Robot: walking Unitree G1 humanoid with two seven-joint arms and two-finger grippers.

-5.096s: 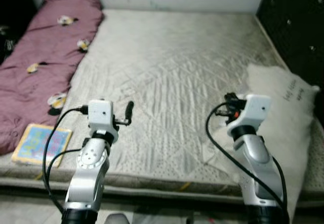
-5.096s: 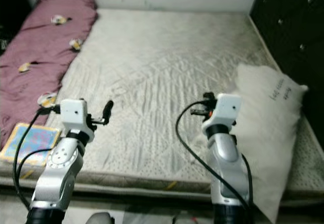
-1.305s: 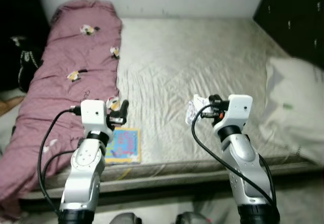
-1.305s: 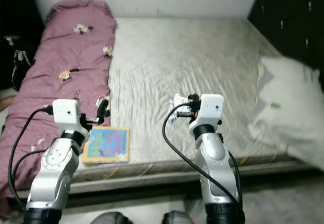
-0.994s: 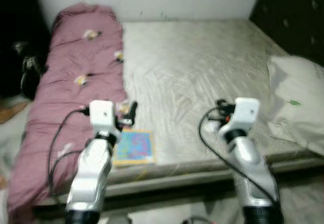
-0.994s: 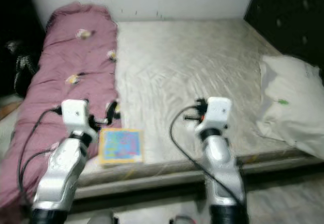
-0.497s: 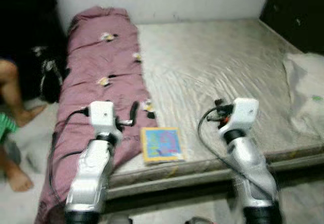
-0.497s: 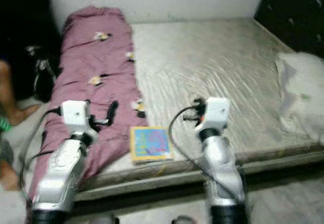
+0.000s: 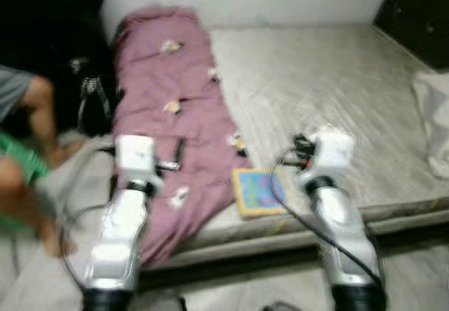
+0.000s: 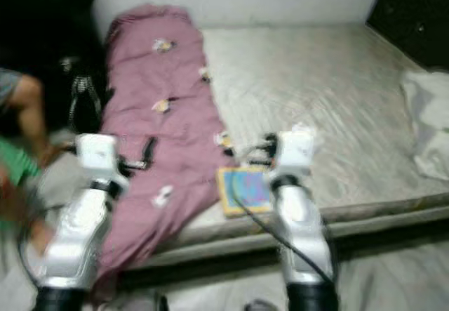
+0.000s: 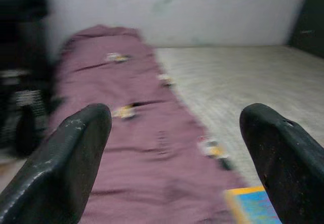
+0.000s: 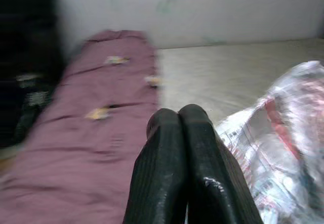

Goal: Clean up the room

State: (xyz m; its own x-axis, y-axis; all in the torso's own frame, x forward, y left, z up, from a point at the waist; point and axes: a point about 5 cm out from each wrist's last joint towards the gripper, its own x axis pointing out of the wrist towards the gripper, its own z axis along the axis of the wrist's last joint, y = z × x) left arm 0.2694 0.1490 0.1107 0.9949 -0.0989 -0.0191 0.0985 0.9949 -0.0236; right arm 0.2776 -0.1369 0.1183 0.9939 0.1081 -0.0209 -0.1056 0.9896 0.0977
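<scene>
We are carrying trash — our right gripper (image 12: 183,133) is pinched closed on a crinkled plastic wrapper (image 12: 276,148) above the mattress (image 9: 330,79) edge; left gripper (image 11: 177,153) gapes wide, empty. Next we need a bin — none visible.

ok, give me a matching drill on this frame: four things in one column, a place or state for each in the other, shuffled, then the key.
Things:
1. pink blanket
2. colourful book
3. left hand
4. right hand

Places or states:
A. fingers pressed together, crinkly plastic wrapper beside them
B. flat near the front edge of the mattress
C. fingers spread wide apart, nothing between them
D. stretched along the mattress's left side

Pairs: 1-D, 2-B, 3-C, 4-A
</scene>
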